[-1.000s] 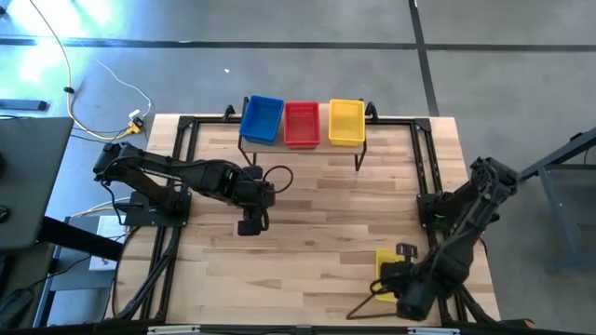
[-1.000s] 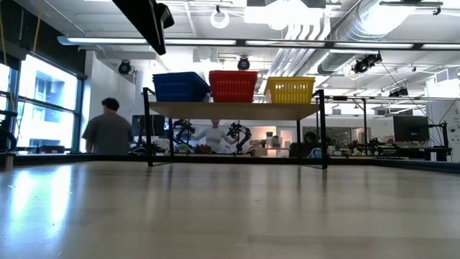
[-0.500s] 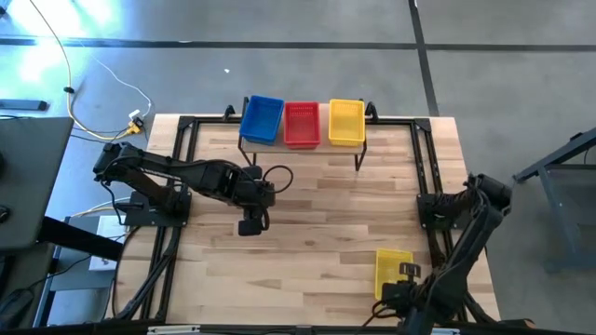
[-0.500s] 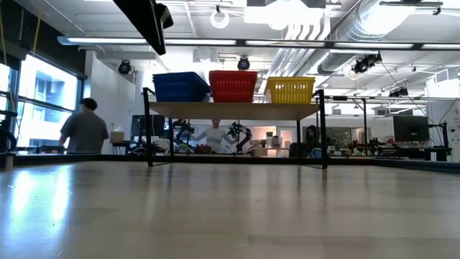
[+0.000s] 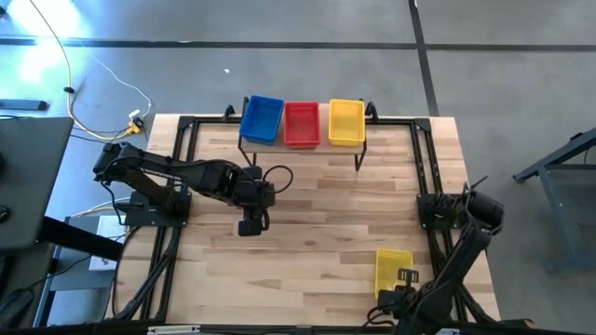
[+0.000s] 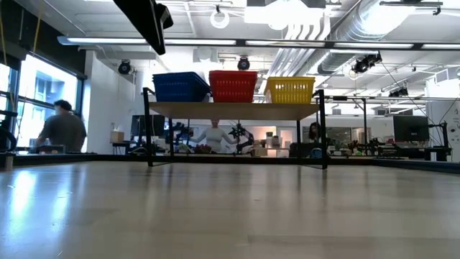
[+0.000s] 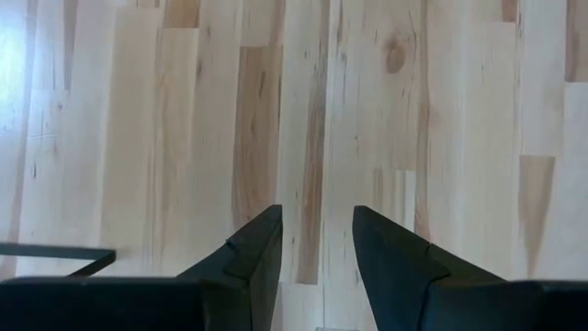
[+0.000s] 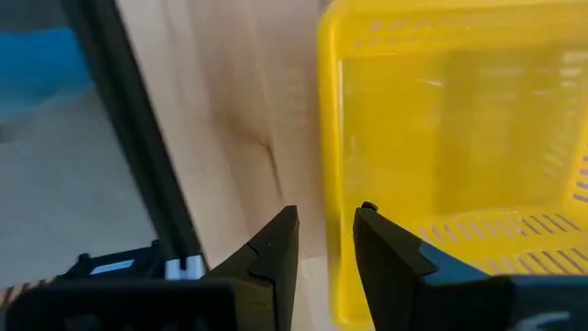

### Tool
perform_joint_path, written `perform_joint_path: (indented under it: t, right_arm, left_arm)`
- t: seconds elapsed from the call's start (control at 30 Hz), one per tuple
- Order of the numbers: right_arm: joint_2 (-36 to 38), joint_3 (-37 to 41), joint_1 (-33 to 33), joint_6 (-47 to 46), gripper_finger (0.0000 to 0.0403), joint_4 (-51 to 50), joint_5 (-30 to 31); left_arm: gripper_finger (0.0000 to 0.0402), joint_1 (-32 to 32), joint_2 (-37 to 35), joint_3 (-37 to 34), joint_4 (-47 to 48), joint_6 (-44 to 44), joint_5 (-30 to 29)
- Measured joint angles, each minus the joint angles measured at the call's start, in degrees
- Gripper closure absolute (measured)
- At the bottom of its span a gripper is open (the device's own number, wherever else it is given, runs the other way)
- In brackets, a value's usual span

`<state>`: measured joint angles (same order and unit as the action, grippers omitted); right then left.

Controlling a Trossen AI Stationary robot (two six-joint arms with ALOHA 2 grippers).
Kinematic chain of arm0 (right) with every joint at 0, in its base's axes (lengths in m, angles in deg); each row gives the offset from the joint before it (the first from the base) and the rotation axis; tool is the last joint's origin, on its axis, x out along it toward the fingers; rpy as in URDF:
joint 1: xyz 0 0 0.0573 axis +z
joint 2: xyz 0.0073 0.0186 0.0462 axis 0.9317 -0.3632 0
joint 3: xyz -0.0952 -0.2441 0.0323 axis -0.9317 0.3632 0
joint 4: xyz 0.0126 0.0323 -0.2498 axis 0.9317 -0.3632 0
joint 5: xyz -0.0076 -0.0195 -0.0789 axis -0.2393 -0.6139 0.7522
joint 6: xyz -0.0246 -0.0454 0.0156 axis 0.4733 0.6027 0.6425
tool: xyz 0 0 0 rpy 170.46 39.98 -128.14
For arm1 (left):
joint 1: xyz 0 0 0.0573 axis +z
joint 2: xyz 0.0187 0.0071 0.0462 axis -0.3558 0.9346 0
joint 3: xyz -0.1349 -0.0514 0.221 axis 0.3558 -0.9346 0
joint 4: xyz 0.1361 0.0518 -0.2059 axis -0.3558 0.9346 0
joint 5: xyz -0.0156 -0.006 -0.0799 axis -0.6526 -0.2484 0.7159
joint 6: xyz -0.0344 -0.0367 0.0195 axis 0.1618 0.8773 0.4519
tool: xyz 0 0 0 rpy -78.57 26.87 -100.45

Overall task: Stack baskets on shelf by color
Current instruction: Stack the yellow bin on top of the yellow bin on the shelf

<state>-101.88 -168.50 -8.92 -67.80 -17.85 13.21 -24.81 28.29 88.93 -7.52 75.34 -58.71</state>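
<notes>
While blue [image 5: 262, 120], red [image 5: 301, 124] and yellow [image 5: 346, 122] stacks sit on the shelf [image 6: 233, 110] | one yellow basket [image 5: 392, 271] left on the table's near right | my right gripper [image 8: 323, 246] at its rim, fingers slightly apart, gripping nothing | my left gripper [image 7: 315, 248] parted, idle mid-table.

On the shelf [image 5: 303, 147] of pale wood with black legs you have a blue basket [image 5: 262, 120], a red basket [image 5: 302, 124] beside it, then a yellow basket [image 5: 346, 122]. Another yellow mesh basket [image 5: 392, 271] lies well away from the shelf on the light, streaky-grained wooden bench [image 5: 307, 223].
</notes>
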Motion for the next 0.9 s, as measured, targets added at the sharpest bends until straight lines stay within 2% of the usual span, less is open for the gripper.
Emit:
perform_joint_path:
  t: [0.13,0.3,0.53,0.9]
  right_arm:
    - [-1.0,-0.01,0.0,-1.27,0.0323,-1.74,-0.02]
    - [-0.96,-0.07,-0.07,-0.75,0.0392,-2.75,1.21]
    - [0.44,-0.07,-1.02,-1.02,0.0399,-6.0,1.92]
    - [6.62,-0.09,-4.82,0.9,0.0401,-7.27,11.69]
  left_arm:
    - [0.0275,0.0,0.0,0.0,0.0,-0.17,0.0]
    - [0.0275,0.0,0.0,0.0,-0.01,-0.19,-0.02]
    - [0.0275,0.0,0.02,0.0,-0.02,-0.22,-0.04]
    - [0.0275,-0.26,0.02,0.0,0.02,-0.2,-0.13]
